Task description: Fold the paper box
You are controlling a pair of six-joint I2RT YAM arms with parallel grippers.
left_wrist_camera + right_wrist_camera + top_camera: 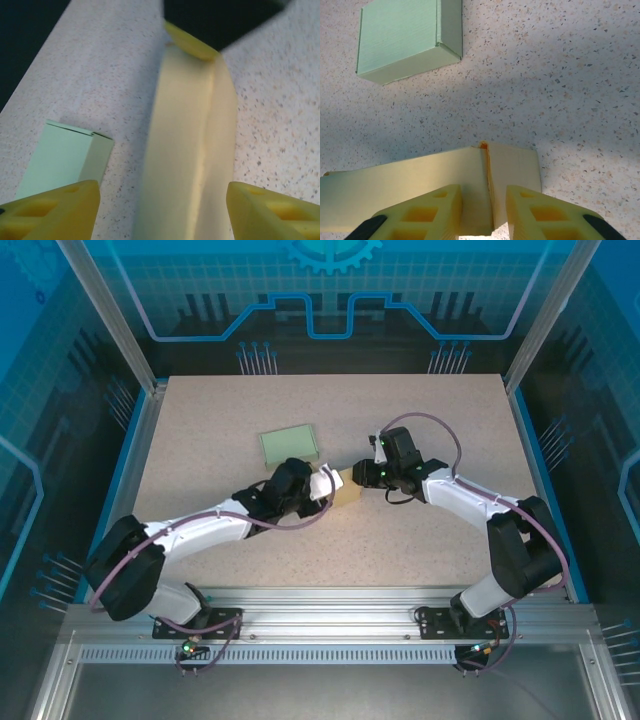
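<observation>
The pale yellow paper box (347,490) lies at mid-table between my two grippers, partly folded, with a raised seam along it (185,150). My left gripper (162,200) is open. Its yellow fingers (55,210) stand wide on either side of the box and do not touch it. From the top camera it sits at the box's left end (325,483). My right gripper (362,476) comes in from the right. In the right wrist view it (484,212) is partly open round the box's upright corner seam (512,172), a finger (422,215) at each panel.
A finished pale green box (290,445) lies flat just behind the yellow one, to the left (60,160) (405,37). The speckled tabletop (450,410) has aluminium rails and blue walls on its sides.
</observation>
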